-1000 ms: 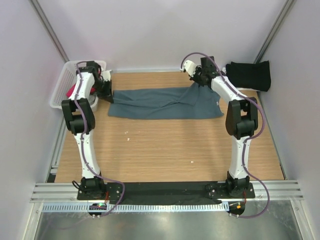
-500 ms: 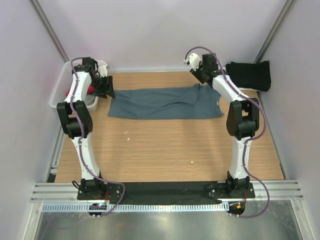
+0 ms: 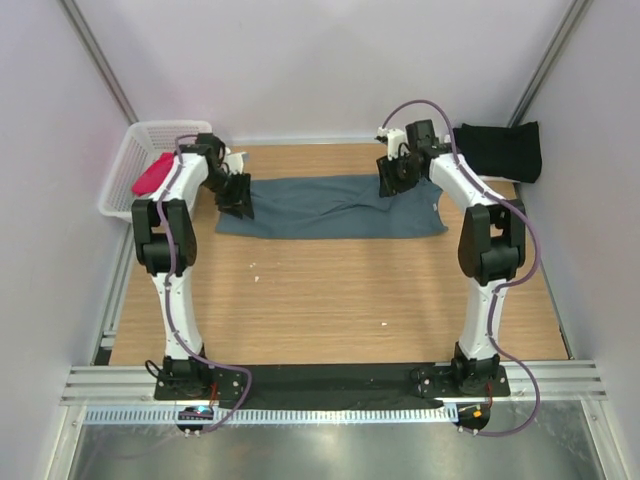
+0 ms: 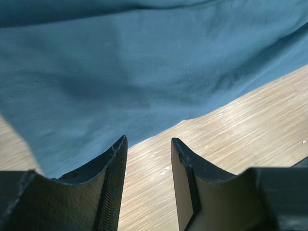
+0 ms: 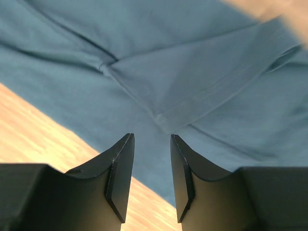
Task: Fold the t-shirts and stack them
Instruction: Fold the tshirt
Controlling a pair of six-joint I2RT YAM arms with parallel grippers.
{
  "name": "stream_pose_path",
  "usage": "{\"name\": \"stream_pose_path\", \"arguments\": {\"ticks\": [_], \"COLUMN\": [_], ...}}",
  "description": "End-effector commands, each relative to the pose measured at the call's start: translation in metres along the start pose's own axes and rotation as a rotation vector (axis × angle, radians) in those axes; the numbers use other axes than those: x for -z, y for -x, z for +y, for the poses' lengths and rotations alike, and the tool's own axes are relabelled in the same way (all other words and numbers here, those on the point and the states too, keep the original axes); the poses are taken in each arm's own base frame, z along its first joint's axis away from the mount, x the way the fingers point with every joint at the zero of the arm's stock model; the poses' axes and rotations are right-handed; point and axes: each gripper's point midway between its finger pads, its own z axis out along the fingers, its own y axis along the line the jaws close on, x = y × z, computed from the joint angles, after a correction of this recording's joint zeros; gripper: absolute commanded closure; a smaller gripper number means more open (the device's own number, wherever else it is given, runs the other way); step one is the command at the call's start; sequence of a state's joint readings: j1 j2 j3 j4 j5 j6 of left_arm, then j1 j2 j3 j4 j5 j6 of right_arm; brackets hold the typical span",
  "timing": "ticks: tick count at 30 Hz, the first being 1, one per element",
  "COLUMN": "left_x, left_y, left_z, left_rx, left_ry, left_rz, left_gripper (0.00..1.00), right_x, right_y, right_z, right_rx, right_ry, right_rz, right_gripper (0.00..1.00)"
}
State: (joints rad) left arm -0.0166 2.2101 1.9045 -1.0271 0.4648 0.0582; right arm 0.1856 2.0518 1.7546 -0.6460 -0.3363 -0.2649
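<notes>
The black shirt (image 3: 497, 151) lies folded at the table's (image 3: 330, 300) far right corner. The blue-grey shirt (image 3: 330, 207) lies part-folded along the far edge, both arms' jaws spread and empty over it. A pink shirt (image 3: 152, 175) waits in the basket (image 3: 120, 172).

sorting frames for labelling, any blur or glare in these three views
Top external: sharp, evenly lit, no glare on the slate blue-grey cloth t-shirt. Left wrist: the shirt looks soft, slightly smeared. Right wrist: shirt crisp at centre, wooden table blurred at top right.

Slate blue-grey t-shirt (image 3: 330, 207) lies flat in a long strip; black t-shirt (image 3: 497, 150) folded far right; magenta-pink t-shirt (image 3: 152, 175) bunched left.
</notes>
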Motion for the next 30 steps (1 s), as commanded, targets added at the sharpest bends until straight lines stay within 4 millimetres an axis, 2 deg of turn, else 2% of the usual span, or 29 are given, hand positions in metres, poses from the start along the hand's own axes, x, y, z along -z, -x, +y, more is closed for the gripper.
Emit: {"name": "stream_pose_path", "arguments": {"ticks": [1, 3, 7, 9, 13, 23, 26, 30], "left_x": [-0.016, -0.025, -0.029, -0.031, -0.034, -0.033, -0.033, -0.033], "left_y": [-0.007, -0.017, -0.029, -0.038, -0.044, -0.051, -0.053, -0.053], "left_z": [-0.002, 0.005, 0.014, 0.015, 0.014, 0.014, 0.011, 0.009], "left_rx": [0.008, 0.022, 0.043, 0.052, 0.06, 0.032, 0.024, 0.012], "left_ry": [-0.011, 0.009, 0.049, 0.054, 0.057, 0.09, 0.088, 0.091], "left_rz": [0.027, 0.055, 0.085, 0.103, 0.114, 0.124, 0.128, 0.128], "left_gripper": [0.58, 0.58, 0.59, 0.59, 0.59, 0.6, 0.6, 0.6], "right_x": [-0.002, -0.008, -0.011, -0.012, -0.017, -0.042, -0.045, -0.045], "right_y": [-0.013, -0.021, -0.029, -0.034, -0.041, -0.037, -0.031, -0.024], "right_z": [0.008, 0.003, -0.003, -0.005, -0.004, -0.005, -0.01, -0.011], "right_rx": [-0.113, -0.117, -0.12, -0.126, -0.134, -0.146, -0.133, -0.117], "right_ry": [0.093, 0.095, 0.092, 0.091, 0.103, 0.157, 0.144, 0.147], "right_rz": [0.048, 0.071, 0.09, 0.092, 0.097, 0.092, 0.078, 0.057], "right_gripper": [0.58, 0.58, 0.59, 0.58, 0.59, 0.61, 0.61, 0.66]}}
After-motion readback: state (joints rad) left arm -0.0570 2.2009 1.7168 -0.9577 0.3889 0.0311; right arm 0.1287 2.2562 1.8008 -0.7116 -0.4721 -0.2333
